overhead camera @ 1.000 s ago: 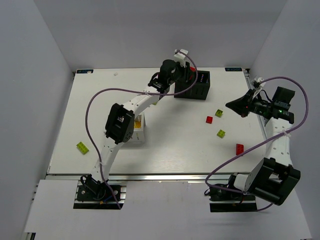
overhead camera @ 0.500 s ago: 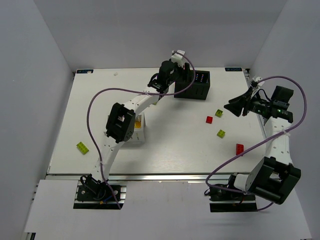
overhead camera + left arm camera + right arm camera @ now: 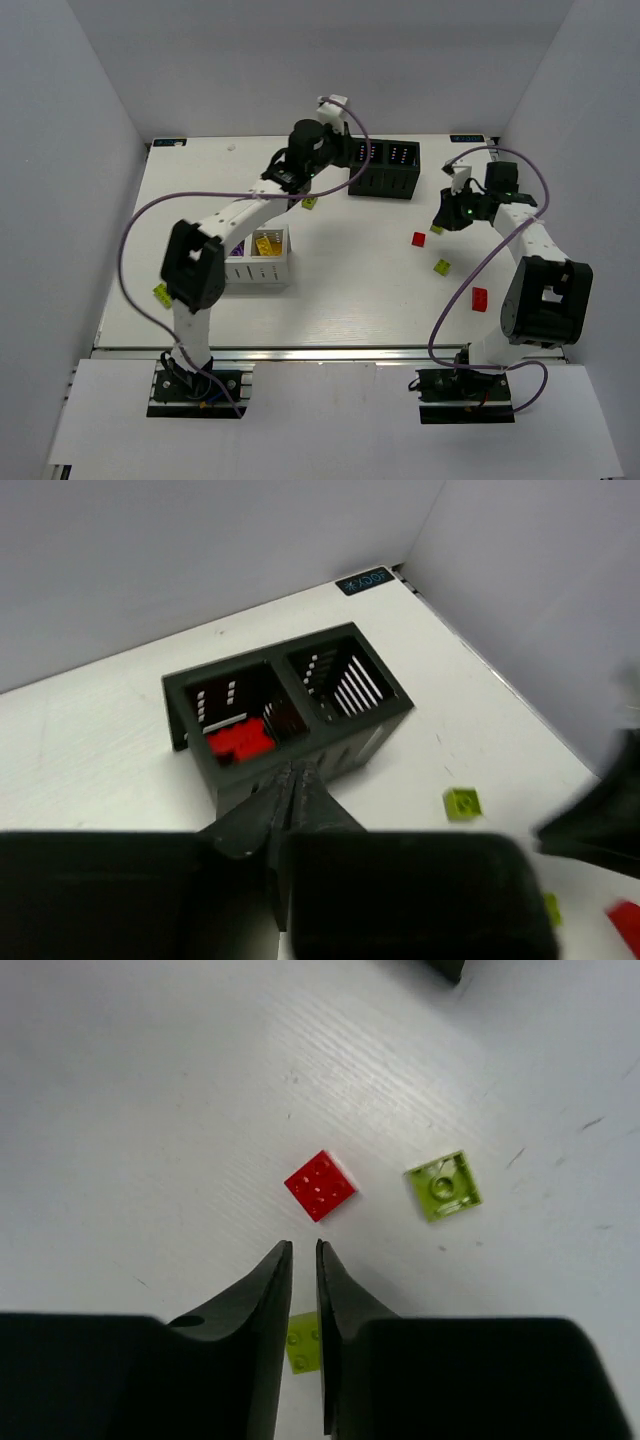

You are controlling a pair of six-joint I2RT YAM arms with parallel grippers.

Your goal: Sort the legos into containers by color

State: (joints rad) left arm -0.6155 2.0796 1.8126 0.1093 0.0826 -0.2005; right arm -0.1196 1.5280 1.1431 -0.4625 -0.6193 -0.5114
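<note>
The left gripper [image 3: 290,777] hangs high up at the left end of the black box [image 3: 190,695], which stands near the far edge of the tabletop [image 3: 350,290]. Its fingers are pressed together with nothing between them. Red bricks [image 3: 238,740] lie in one compartment of that box.

The white box [image 3: 262,275] stands left of centre and holds yellow bricks [image 3: 264,243].

The right gripper [image 3: 303,1250] hovers over the right half, its fingers parted by a thin slit and holding nothing. A red brick [image 3: 320,1185] lies just ahead of the tips, with a lime brick [image 3: 444,1185] beside it and a second lime brick [image 3: 302,1342] below the fingers. Another red brick [image 3: 479,297] lies towards the near right corner. A third lime brick [image 3: 310,203] lies beside the left arm, and a fourth lime brick [image 3: 161,293] lies by the left edge.
</note>
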